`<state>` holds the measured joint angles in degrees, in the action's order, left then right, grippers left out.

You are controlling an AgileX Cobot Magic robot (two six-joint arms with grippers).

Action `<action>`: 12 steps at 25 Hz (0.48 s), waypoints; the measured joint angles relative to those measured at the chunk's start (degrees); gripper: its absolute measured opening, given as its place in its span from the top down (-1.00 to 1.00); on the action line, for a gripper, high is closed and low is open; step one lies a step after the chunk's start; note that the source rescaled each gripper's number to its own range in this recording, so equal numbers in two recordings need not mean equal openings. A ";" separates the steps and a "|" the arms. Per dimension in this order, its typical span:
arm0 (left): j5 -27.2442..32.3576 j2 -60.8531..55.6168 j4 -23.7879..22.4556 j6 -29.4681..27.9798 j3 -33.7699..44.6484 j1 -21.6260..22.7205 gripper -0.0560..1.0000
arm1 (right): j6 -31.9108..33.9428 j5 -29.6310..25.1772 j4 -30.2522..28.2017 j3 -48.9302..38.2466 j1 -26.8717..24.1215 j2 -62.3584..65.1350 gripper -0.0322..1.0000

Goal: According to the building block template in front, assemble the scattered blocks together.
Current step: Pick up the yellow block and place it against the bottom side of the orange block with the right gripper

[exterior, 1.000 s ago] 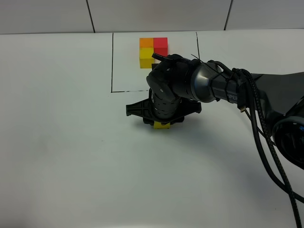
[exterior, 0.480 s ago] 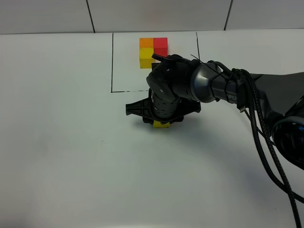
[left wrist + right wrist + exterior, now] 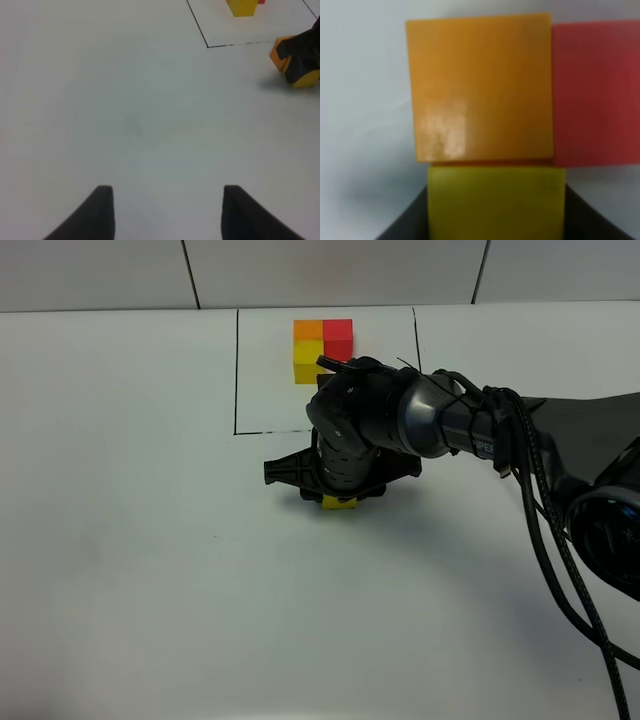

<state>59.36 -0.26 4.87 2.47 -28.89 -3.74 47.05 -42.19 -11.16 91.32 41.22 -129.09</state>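
- The building block template (image 3: 322, 348) sits at the 12 o'clock end of the white table (image 3: 120, 540), inside a thin black-line frame (image 3: 236, 370); orange cube at the corner, red to its 3 o'clock, yellow toward 6 o'clock
- The right arm (image 3: 470, 425) reaches in from 3 o'clock across the middle, its wrist bent down just beyond the frame's 6 o'clock edge
- The right gripper (image 3: 340, 498) is pinched tight on the yellow cube (image 3: 496, 202); only a sliver of that cube shows under the wrist in the high view
- In the right wrist view the orange cube (image 3: 480, 87) touches the yellow cube's far face, and the red cube (image 3: 596, 92) touches the orange cube's side, so the three scattered blocks form an L
- The left gripper (image 3: 167, 212) hangs above bare table around 7 o'clock from the blocks; two dark fingertips (image 3: 100, 210) show with a gap between them, nothing in it, and I cannot tell from this whether they are spread or drawn in
- White lettering on the right arm is partly hidden by cables and too small to read; no other writing or brand is legible
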 joint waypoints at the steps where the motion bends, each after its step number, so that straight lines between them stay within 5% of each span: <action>1: 0.00 0.00 0.00 0.00 0.00 0.00 0.72 | 0.00 0.06 -0.21 0.00 0.05 0.01 0.90; 12: 0.00 0.00 0.00 0.00 0.00 0.00 0.72 | -0.17 1.81 -0.65 0.00 0.05 -0.25 0.90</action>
<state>59.36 -0.26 4.87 2.47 -28.89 -3.74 46.89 -40.38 -11.81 91.32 41.27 -129.34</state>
